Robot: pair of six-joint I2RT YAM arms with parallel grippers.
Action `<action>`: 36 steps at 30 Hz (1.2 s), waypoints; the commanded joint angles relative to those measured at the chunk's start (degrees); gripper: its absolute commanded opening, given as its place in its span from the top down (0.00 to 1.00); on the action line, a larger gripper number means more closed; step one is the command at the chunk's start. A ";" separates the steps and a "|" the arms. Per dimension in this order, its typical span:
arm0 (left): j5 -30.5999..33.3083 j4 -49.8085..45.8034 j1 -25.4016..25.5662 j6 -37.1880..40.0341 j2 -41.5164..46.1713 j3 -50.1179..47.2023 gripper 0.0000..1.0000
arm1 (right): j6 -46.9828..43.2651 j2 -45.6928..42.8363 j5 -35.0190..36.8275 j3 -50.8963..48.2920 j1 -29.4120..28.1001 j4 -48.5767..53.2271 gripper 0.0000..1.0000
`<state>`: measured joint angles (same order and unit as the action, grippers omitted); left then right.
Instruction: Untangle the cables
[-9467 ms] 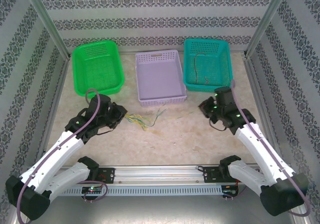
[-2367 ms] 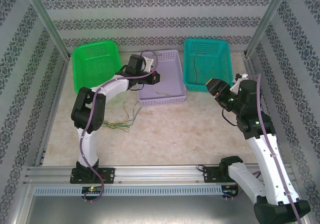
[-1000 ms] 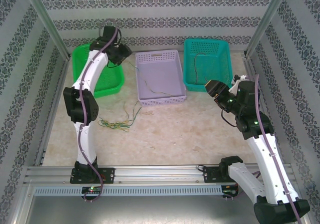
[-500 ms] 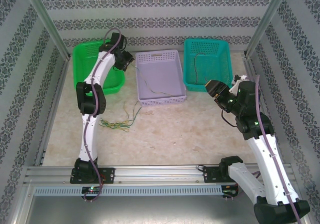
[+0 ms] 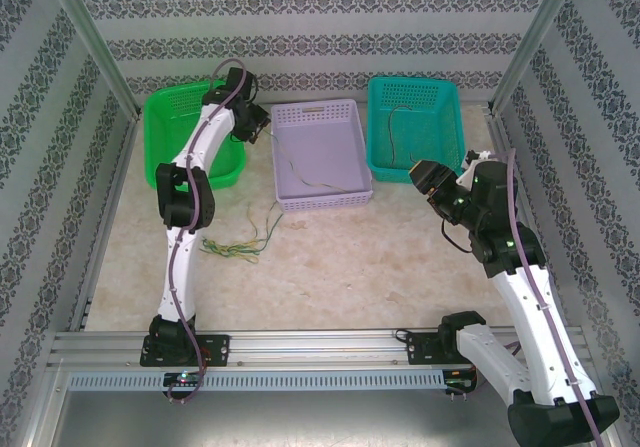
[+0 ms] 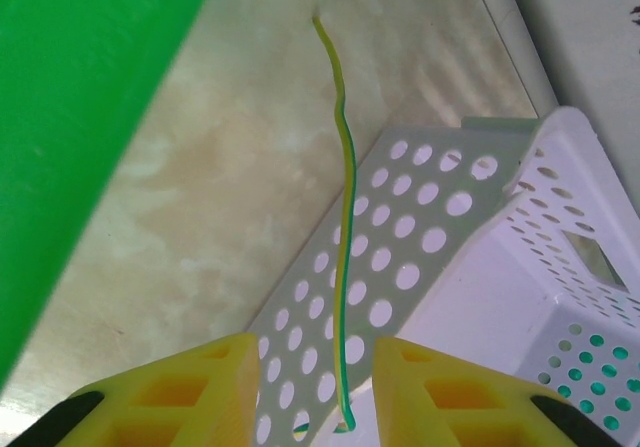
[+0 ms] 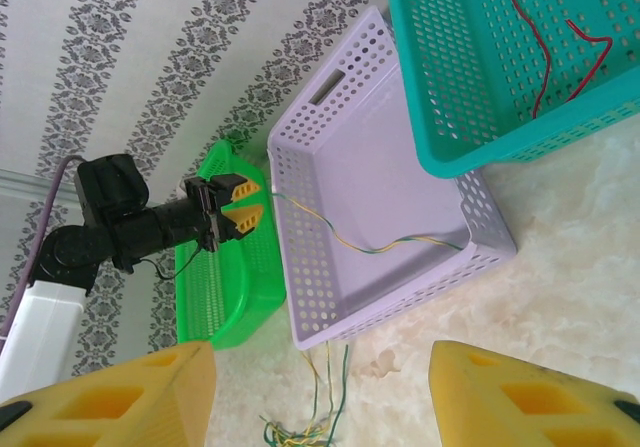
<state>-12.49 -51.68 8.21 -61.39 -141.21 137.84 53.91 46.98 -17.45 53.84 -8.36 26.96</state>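
The table (image 5: 380, 257) has a pale top that looks like stone. Three baskets sit on it in a row at the far side. The green basket (image 5: 170, 132) is just to the left of the left gripper (image 5: 258, 127) — the purple basket (image 5: 325, 204) is just to its right. The teal basket (image 5: 380, 127) sits a little past the right gripper (image 5: 425, 179), close to it. A small bunch of thin yellow and green cables (image 5: 235, 249) lies loose on the bare top — well back from the left gripper, near the purple basket's front corner.
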 commanded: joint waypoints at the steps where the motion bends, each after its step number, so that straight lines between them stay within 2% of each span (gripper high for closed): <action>1: 1.66 -0.12 0.75 -2.08 -2.18 1.51 0.66 | 0.34 0.52 0.20 -0.22 0.36 -1.83 0.41; 3: 1.78 0.68 0.76 -2.50 -2.74 1.51 0.68 | 0.21 0.66 0.15 0.03 0.33 -1.67 0.41; 9: 3.38 1.23 0.80 -2.43 -2.13 1.77 0.93 | -0.04 0.04 0.37 -0.12 0.58 -1.03 0.41; 12: 5.80 0.05 1.17 -1.10 -0.46 2.25 0.99 | -0.03 0.00 0.24 -0.29 0.63 -1.04 0.41; 15: 8.57 -1.12 1.79 0.28 1.78 2.36 1.00 | 0.03 0.39 0.07 -0.30 0.71 -1.45 0.41; 22: 10.32 -2.75 4.15 2.94 4.30 5.17 1.00 | 0.25 1.36 -0.51 -0.14 0.72 -2.36 0.41; 36: 5.23 -4.43 9.98 2.66 2.28 9.33 1.00 | 0.01 0.30 -0.56 -0.64 0.69 -1.92 0.41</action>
<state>-5.82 -53.63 17.30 -59.35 -139.55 145.75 53.89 48.12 -17.47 53.82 -8.34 26.30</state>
